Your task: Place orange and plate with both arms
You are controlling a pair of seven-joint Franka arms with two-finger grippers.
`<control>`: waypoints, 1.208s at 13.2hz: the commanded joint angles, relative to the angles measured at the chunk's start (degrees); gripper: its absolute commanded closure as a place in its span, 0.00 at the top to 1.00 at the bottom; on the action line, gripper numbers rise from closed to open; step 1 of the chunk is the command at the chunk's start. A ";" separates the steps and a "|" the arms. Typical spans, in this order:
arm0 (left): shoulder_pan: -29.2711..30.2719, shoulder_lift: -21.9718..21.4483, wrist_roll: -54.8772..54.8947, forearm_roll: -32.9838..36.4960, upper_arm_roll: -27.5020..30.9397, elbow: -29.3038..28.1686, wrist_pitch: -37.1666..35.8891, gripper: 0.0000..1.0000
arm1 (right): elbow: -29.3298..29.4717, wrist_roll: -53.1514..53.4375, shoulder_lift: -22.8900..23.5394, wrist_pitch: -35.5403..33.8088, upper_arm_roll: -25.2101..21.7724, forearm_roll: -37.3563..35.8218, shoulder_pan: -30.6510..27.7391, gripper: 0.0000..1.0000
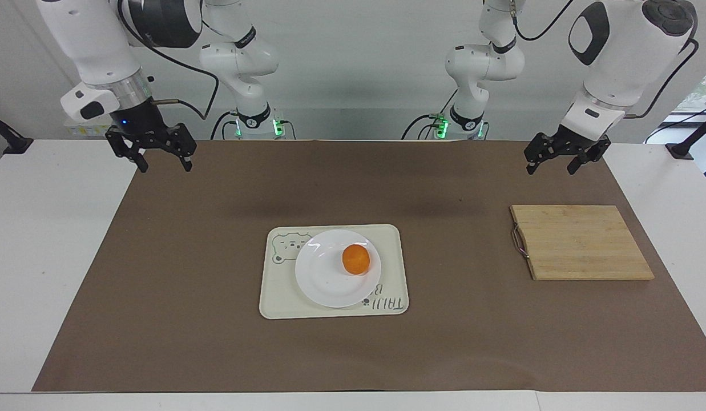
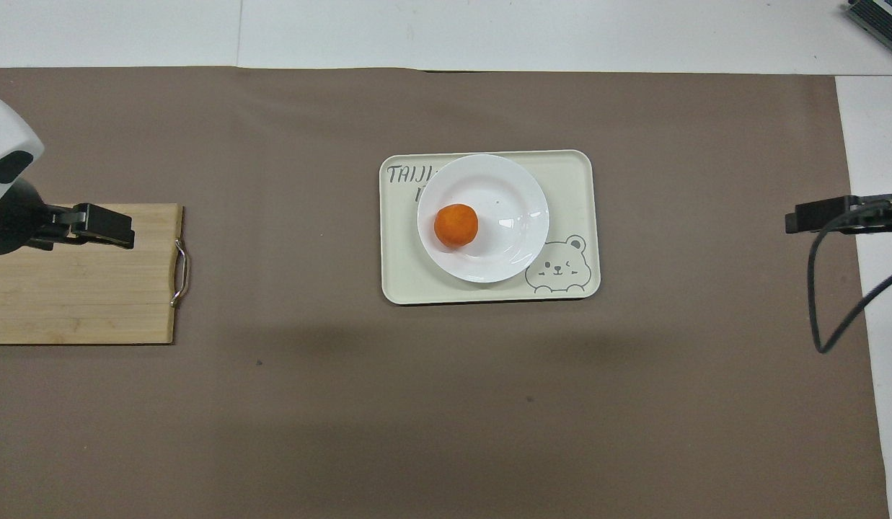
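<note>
Centrally, the orange (image 1: 356,258) is seated on the plate (image 1: 324,279), itself on the tray (image 1: 275,297); both the left gripper (image 1: 557,161) and right gripper (image 1: 161,157) are held spread and empty.

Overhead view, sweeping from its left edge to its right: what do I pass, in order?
Left claw over the cutting board → orange on the plate, which sits on the bear tray → right claw.
</note>
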 commanded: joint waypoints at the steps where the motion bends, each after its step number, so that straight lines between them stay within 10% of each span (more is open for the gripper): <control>1: 0.65 -0.82 0.62 1.13 -0.38 -0.27 -0.45 1.00 | 4.58 2.57 0.62 -4.25 0.42 -2.72 -0.46 1.00; 16: 0.65 -0.82 0.62 1.13 -0.38 -0.27 -0.45 1.00 | -0.51 3.54 -3.69 -6.98 0.77 -3.44 -0.20 1.00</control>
